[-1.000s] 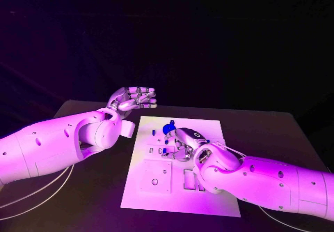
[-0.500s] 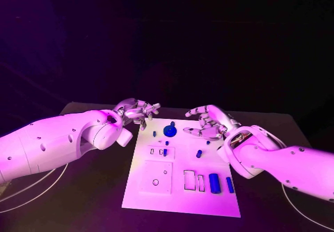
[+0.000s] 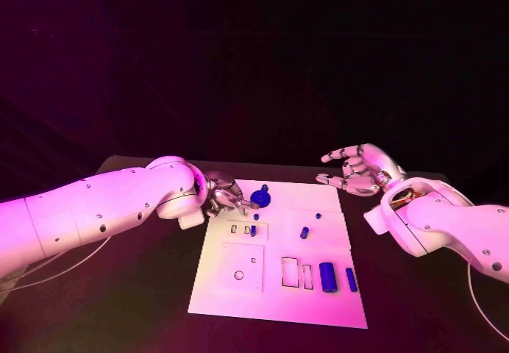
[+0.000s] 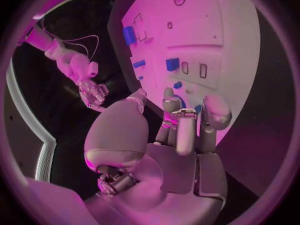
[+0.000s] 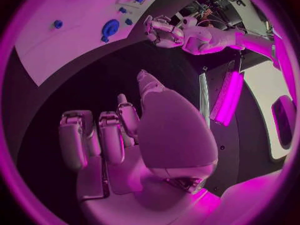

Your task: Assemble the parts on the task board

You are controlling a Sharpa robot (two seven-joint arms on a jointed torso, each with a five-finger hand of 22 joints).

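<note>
No legible text, label, brand, number or sign appears on any surface. The task board (image 3: 278, 294) carries only unlettered outlines and recesses. The arms and hands bear no readable markings.

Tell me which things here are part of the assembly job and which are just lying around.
Job: task board; blue parts, such as the round one and the cylinder; left hand; right hand.
Lying around: only the black table and cables.

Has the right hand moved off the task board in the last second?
Yes. The right hand, which lay over the task board's middle, has lifted away past the board's far right corner and now hovers there, holding nothing.
</note>
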